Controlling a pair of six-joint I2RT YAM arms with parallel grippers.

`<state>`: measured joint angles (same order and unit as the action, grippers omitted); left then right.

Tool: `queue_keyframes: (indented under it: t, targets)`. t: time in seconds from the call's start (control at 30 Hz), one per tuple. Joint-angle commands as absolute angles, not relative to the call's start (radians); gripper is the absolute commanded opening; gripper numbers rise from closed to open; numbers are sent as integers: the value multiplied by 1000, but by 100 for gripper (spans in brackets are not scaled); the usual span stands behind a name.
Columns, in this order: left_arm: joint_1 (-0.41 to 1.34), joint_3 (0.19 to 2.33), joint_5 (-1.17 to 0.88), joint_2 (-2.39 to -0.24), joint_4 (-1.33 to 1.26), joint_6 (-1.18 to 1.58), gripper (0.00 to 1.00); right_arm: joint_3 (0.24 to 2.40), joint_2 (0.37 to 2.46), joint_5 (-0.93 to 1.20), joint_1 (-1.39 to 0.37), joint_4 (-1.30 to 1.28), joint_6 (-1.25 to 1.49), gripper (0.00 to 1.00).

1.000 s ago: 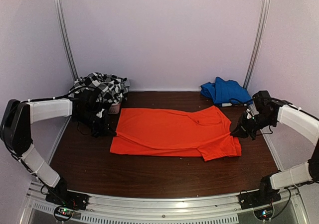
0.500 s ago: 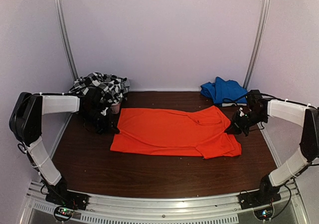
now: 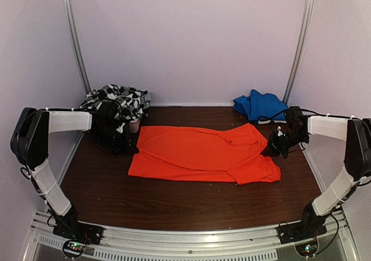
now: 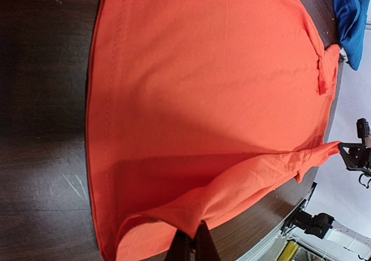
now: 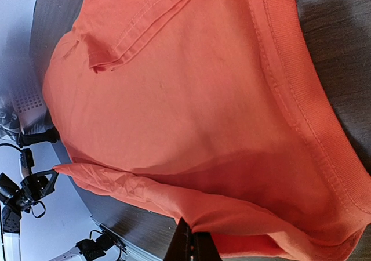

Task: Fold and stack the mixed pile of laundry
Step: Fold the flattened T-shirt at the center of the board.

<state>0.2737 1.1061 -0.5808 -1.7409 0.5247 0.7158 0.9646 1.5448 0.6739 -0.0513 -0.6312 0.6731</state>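
A white slatted basket (image 5: 26,100) sits on the dark wooden table (image 3: 174,206).

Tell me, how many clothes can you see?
3: an orange shirt spread mid-table, a checked garment heaped back left, a blue garment back right. More may hide in that heap.

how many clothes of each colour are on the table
orange-red shirt: 1
black-and-white checked garment: 1
blue garment: 1
total: 3 in view; the checked heap may hide more
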Motion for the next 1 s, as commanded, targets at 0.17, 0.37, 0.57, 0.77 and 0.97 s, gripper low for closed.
queue_keyframes:
  t: [0.17, 0.37, 0.57, 0.77, 0.97]
  targets:
    - [248, 1026, -580, -1702, 436, 720, 0, 1022, 1600, 661, -37, -586, 641, 0]
    - [221, 971, -574, -1659, 406, 723, 0, 1035, 1585, 646, -35, -612, 630, 0]
    - [194, 948, -582, -1644, 385, 715, 0, 1003, 1564, 626, -24, -613, 630, 0]
    - [192, 949, -595, -1670, 345, 715, 0, 996, 1564, 621, -23, -583, 652, 0]
    - [192, 975, -609, -1717, 327, 707, 0, 1001, 1586, 633, -24, -550, 665, 0]
